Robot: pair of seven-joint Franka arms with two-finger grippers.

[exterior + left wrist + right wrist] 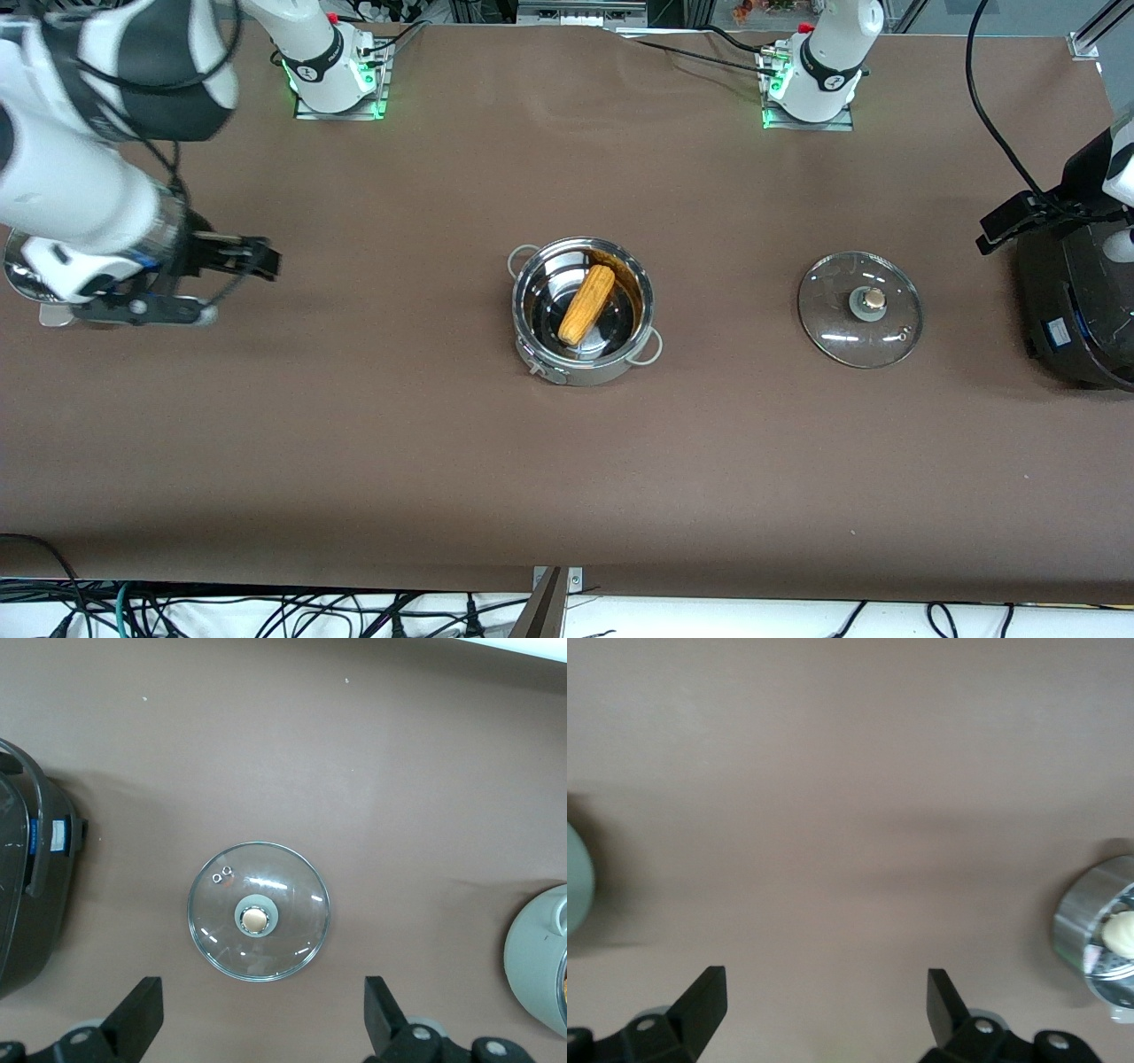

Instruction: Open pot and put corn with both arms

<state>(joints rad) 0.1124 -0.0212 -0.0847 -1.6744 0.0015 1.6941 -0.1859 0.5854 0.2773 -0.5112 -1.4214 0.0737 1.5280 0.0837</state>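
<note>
The steel pot [582, 310] stands open at the table's middle. The yellow-orange corn [586, 304] lies slanted inside it. The glass lid [859, 308] with its brass knob lies flat on the table, beside the pot toward the left arm's end. It also shows in the left wrist view [258, 911], where the pot's side [536, 957] is at the edge. My left gripper [997, 232] is open and empty, up over the table between the lid and the black cooker; its own view [263, 1005] shows it too. My right gripper [237, 288] is open and empty over bare table toward the right arm's end, also in its own view [826, 997].
A big black round cooker [1081, 301] stands at the left arm's end of the table. A steel steamer bowl [1085, 939] with a white bun [1121, 935] sits at the right arm's end, mostly hidden under the right arm in the front view.
</note>
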